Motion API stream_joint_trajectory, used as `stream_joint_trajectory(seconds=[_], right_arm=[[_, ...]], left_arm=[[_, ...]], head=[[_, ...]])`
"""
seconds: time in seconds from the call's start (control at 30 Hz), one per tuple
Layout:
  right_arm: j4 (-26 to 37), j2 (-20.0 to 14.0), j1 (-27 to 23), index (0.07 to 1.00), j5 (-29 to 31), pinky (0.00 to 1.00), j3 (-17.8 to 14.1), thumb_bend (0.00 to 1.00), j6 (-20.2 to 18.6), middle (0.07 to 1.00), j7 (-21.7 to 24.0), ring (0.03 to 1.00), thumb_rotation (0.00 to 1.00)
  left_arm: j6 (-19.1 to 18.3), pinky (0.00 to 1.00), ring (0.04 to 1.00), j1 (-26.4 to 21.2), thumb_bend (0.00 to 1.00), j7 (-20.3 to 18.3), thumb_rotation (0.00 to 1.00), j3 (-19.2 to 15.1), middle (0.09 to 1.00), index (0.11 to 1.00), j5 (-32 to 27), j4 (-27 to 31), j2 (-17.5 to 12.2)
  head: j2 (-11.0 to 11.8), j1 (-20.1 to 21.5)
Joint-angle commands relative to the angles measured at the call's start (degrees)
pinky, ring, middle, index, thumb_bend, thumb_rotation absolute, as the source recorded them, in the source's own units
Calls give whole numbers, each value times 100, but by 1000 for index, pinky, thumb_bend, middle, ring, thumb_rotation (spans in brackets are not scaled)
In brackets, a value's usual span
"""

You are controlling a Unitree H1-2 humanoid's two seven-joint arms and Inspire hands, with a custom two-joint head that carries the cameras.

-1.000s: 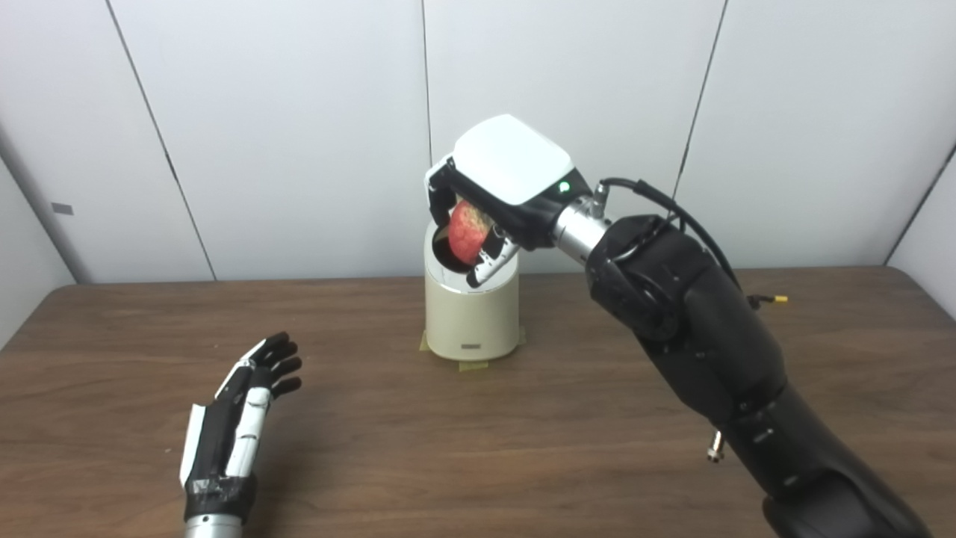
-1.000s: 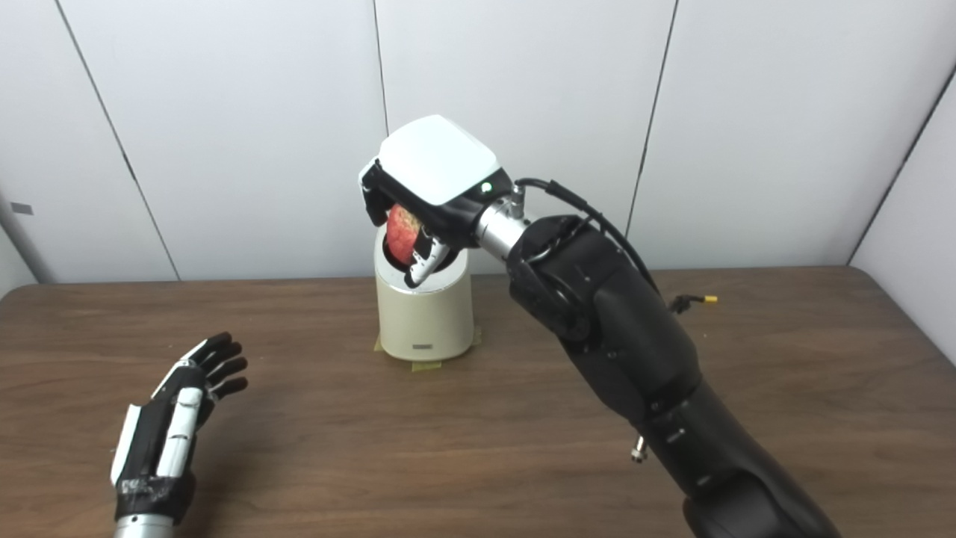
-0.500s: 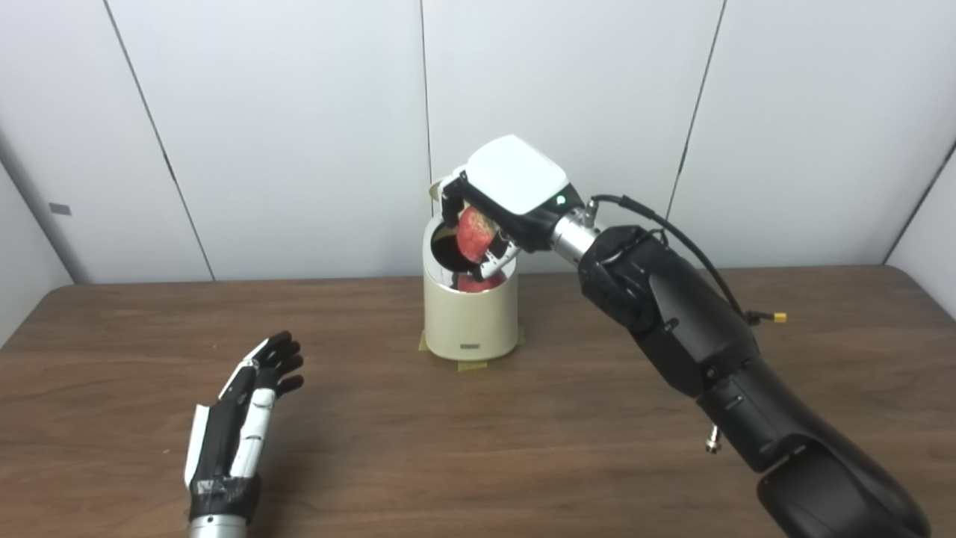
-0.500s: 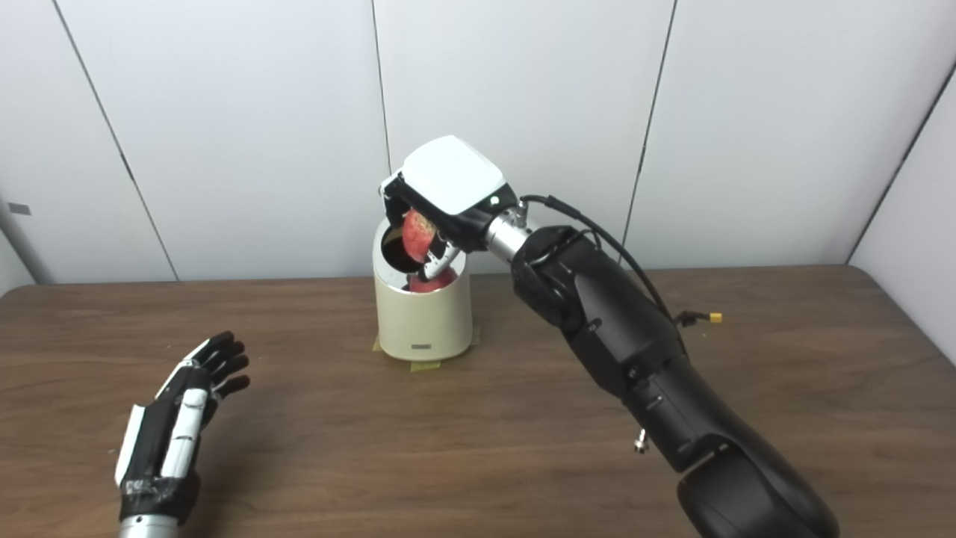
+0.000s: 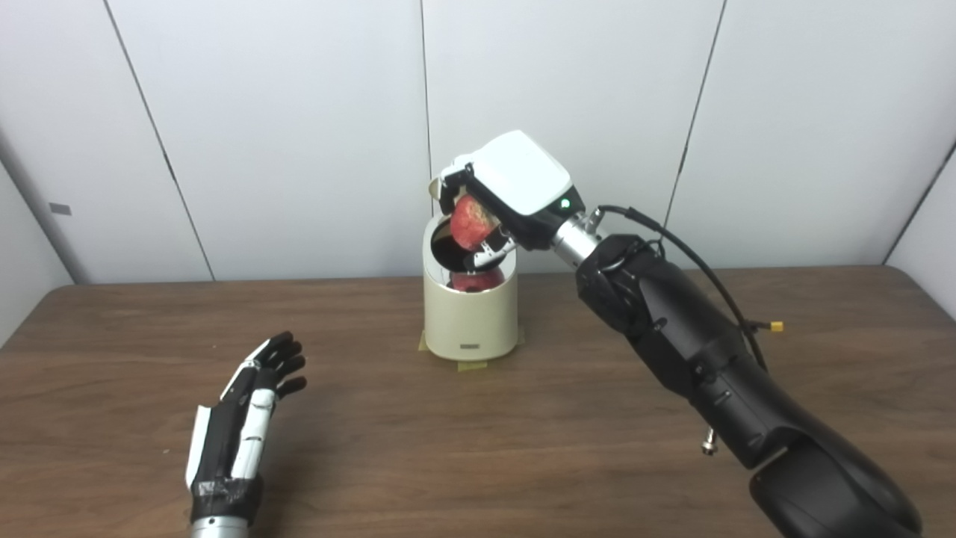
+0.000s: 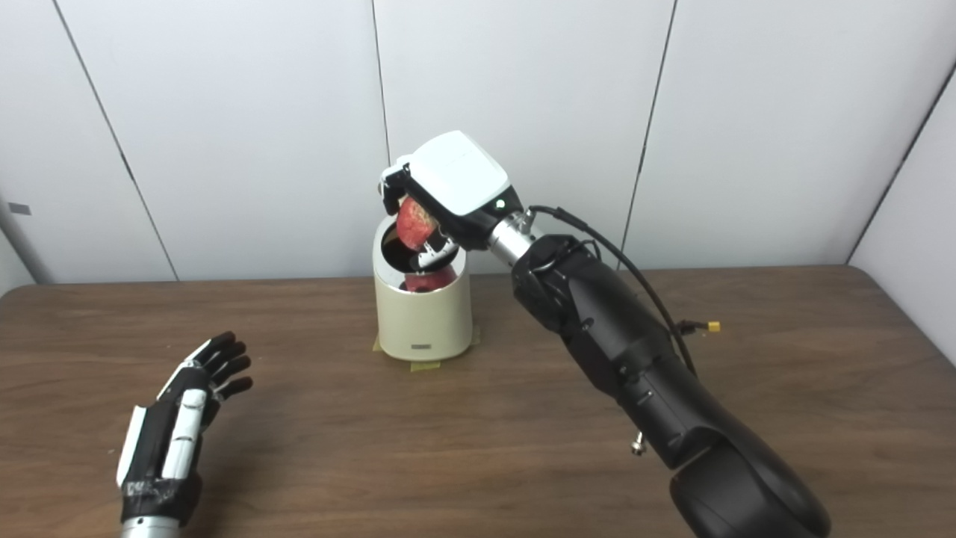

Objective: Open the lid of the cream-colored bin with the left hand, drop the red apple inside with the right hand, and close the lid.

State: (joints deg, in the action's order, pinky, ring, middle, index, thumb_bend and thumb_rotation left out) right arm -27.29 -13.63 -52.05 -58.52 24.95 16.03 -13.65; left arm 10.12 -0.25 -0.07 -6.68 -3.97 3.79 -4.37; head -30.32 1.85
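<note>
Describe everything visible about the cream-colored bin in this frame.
The cream-colored bin is a small upright cylinder with a smooth, plastic-looking wall and a small dark label near its base. It stands at the back middle of the wooden table, on strips of yellowish tape. Its top is open, showing a dark, shiny inside with a red reflection or object low down. The lid barely shows behind the right hand, which holds the red apple above the opening.

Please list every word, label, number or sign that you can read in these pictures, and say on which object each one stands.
No text can be read.
Small grey label low on the front of the cream-colored bin: too small and blurred to read.
Small grey tag on the wall: no legible marking.
Right hand, holding the red apple: only a green light, no writing.
</note>
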Motion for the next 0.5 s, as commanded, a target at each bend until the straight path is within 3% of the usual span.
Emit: stream_joint_trajectory(seconds=[0.0, 0.4, 0.47], right_arm=[[20, -41, -420, 457, 141, 334, -41, 492, 169, 575, -266, 450, 0], [58, -92, -331, 457, 153, 427, -34, 518, 311, 560, -462, 509, 0], [106, -111, -320, 480, 110, 438, -23, 522, 295, 577, -467, 521, 106]], left_arm=[[103, 765, 815, -2, 531, 26, 830, 38, 827, 837, 50, 45, 40], [77, 767, 819, 3, 539, 4, 830, 36, 829, 840, 57, 69, 33], [83, 763, 819, 8, 546, -10, 820, 34, 832, 839, 42, 67, 21]], head=[[-2, 3], [-12, 24], [-17, 36]])
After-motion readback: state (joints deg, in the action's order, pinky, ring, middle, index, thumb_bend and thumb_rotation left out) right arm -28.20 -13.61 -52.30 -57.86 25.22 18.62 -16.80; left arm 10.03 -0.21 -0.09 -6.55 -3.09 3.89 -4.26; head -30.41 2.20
